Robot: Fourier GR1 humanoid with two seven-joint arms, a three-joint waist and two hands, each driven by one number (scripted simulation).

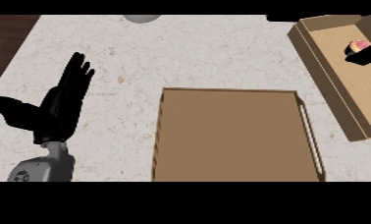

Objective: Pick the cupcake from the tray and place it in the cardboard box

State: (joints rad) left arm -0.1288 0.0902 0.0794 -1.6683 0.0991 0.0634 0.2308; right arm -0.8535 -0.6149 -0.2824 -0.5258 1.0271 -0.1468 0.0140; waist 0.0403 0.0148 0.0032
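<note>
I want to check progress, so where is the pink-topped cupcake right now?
In the head view, the pink-topped cupcake sits inside the open cardboard box at the upper right, beyond the brown tray.

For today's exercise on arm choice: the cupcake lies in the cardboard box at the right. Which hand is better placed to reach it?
The right hand. The left hand shows, open at the view's left, far from the cupcake in the cardboard box. The right hand is nearer, its fingers at the cupcake.

Even, soft light; faint shadows inside the tray (165, 134).
</note>
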